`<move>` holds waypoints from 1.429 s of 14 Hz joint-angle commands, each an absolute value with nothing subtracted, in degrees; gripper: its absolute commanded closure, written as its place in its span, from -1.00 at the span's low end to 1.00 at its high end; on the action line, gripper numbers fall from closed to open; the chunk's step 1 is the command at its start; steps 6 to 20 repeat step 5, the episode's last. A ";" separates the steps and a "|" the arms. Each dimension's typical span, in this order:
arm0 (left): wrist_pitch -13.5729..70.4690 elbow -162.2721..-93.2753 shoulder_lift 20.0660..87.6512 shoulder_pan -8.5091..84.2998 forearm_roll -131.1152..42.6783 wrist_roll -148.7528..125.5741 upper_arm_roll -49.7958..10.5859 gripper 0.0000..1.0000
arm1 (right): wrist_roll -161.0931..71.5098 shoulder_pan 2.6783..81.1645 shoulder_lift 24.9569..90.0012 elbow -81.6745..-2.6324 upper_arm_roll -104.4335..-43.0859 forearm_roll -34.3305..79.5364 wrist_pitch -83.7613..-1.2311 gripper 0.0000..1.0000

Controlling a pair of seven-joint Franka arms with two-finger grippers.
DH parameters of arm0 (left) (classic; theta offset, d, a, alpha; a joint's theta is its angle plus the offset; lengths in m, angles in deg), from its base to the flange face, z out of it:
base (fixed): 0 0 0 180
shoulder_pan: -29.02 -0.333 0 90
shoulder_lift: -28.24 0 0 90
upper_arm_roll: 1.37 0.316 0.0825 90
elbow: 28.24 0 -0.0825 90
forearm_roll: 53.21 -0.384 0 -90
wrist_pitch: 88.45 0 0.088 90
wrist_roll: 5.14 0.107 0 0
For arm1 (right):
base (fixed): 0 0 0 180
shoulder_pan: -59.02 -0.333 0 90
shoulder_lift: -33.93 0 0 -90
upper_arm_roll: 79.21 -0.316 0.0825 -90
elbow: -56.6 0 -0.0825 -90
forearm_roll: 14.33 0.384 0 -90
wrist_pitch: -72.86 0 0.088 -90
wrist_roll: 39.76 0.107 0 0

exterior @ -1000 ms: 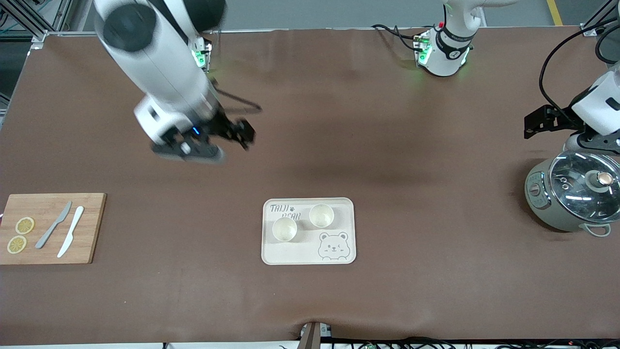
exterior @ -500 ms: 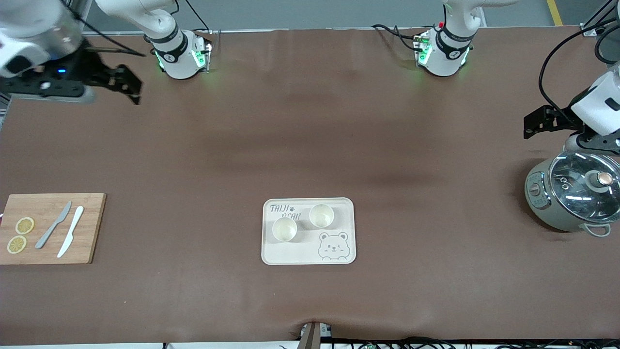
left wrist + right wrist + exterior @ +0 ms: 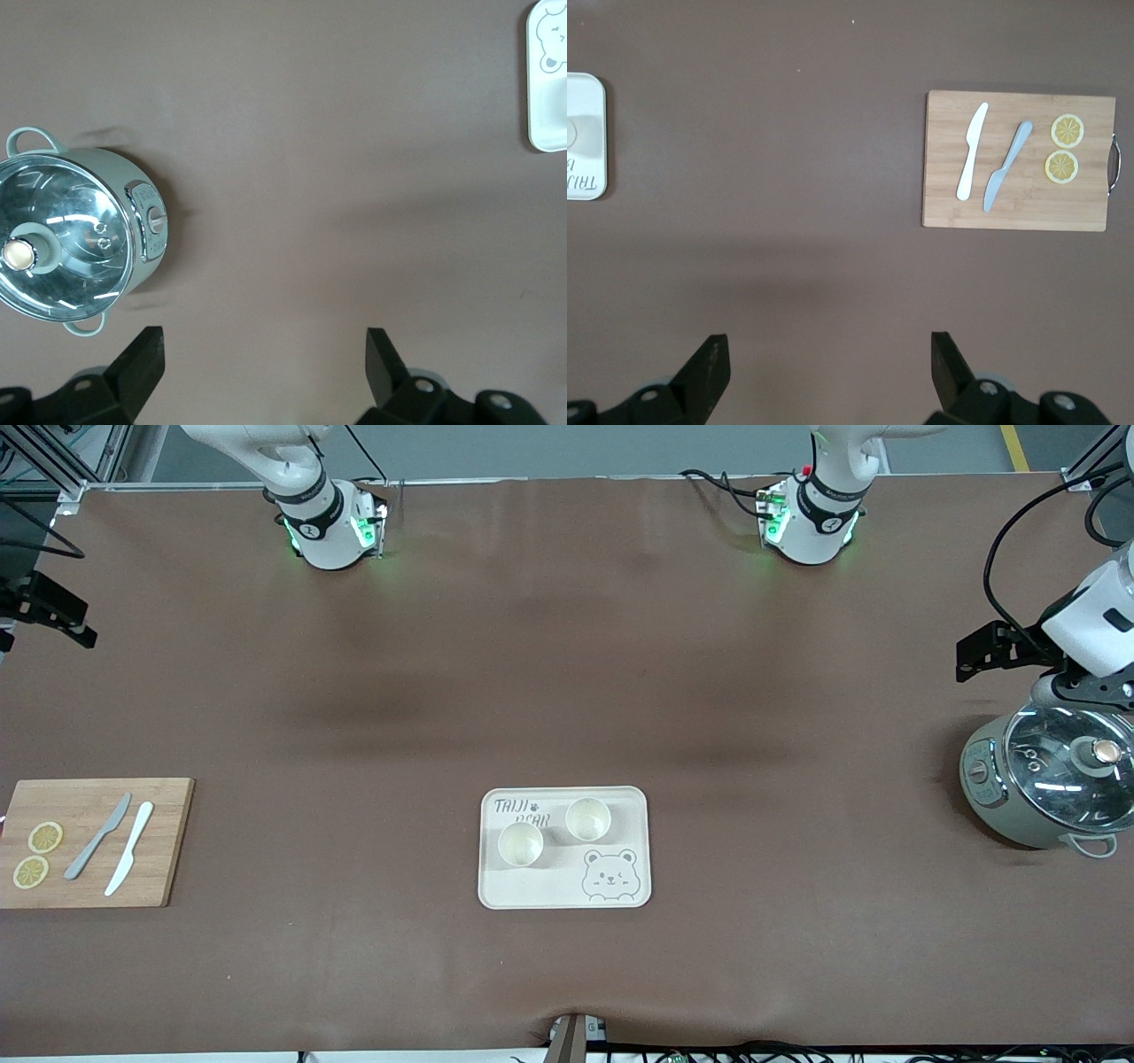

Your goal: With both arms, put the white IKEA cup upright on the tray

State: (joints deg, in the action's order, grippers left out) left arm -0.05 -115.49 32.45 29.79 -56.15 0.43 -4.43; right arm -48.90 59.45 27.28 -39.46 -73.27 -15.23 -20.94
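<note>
The cream tray with grey "TAIJI BEAR" lettering and a bear face lies in the middle of the table, toward the front camera. Two white cups stand upright on it, one beside the other. The tray's edge shows in the left wrist view and in the right wrist view. My left gripper is open and empty, up over the table at the left arm's end, beside the pot. My right gripper is open and empty, up over the right arm's end of the table.
A grey-green pot with a glass lid stands at the left arm's end. A wooden cutting board with a grey knife, a white knife and two lemon slices lies at the right arm's end.
My right arm has swung away from the table's middle out to its own end, now mostly out of the front view. The left arm, tray and cups have stayed put.
</note>
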 commanded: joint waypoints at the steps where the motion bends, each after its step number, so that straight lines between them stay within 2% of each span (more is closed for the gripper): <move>1: 0.76 -115.69 32.54 29.81 -57.08 -0.48 -4.71 -1.00 | -49.08 59.81 28.56 -36.39 -74.29 -14.77 -20.74 -1.00; 20: 0.76 -115.69 32.54 29.72 -56.99 -0.48 -4.71 -1.00 | -48.90 60.34 30.15 -35.07 -74.29 -14.60 -20.83 -1.00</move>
